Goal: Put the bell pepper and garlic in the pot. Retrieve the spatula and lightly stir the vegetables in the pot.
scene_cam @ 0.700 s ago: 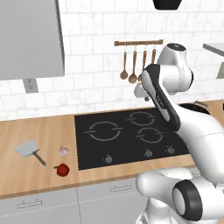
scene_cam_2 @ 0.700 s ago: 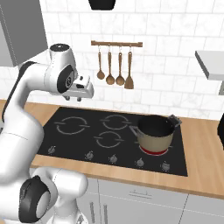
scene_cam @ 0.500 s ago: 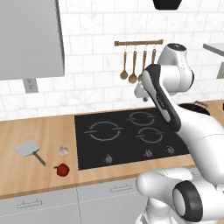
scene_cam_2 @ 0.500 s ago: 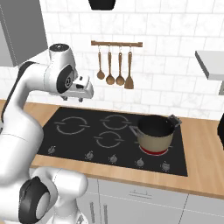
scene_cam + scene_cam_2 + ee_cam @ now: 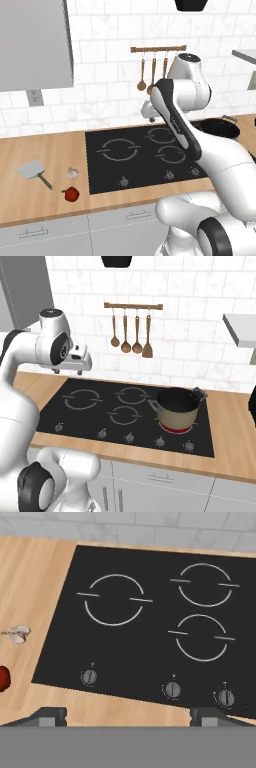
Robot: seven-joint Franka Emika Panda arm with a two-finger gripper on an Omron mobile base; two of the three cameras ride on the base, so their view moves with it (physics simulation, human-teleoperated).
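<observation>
Two finger tips (image 5: 50, 714) sit far apart at the bottom of the hand view, so the gripper (image 5: 127, 716) is spread wide with nothing between its jaws. It hangs high above the black hob (image 5: 150, 637), looking down on the burner rings and knobs. Left of the hob, on the wooden counter (image 5: 30, 200), lies the garlic (image 5: 73, 172), with the pepper (image 5: 71, 194) just in front of it, near the counter's front edge. The spatula (image 5: 35, 173) lies flat further left, apart from both. The pot (image 5: 176, 408) stands on the hob's front right burner, glowing red beneath, well away from the vegetables. Wooden utensils (image 5: 131, 333) hang from a rail on the tiled wall.
</observation>
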